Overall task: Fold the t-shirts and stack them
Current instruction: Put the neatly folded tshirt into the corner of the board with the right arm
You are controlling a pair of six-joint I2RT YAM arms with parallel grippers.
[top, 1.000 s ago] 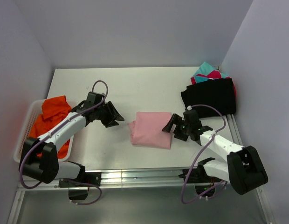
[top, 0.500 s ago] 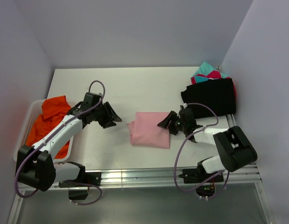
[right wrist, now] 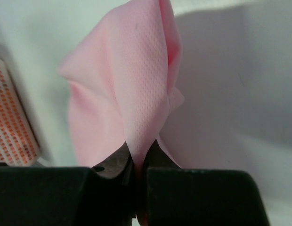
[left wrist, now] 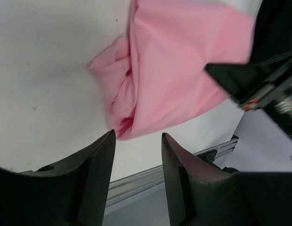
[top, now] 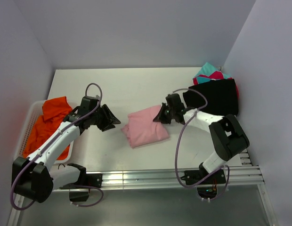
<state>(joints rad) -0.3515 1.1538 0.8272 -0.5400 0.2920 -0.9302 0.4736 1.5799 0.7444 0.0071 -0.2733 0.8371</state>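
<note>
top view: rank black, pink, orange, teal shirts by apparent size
1. black folded cloth t-shirt
2. light pink cloth t-shirt and orange cloth t-shirt: too close to call, since the left arm hides part of the orange
3. teal cloth t-shirt: only a corner shows

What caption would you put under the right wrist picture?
The right gripper pinches a fold of the pink t-shirt, with the white table behind.

wht table (top: 136, 84), pink tee (top: 142, 129), tee stack (top: 214, 96), basket (top: 23, 134)

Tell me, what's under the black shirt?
A magenta shirt and a teal shirt peek out from under the black shirt at its far edge. Most of both is covered, so I cannot tell whether anything else lies beneath.
</note>
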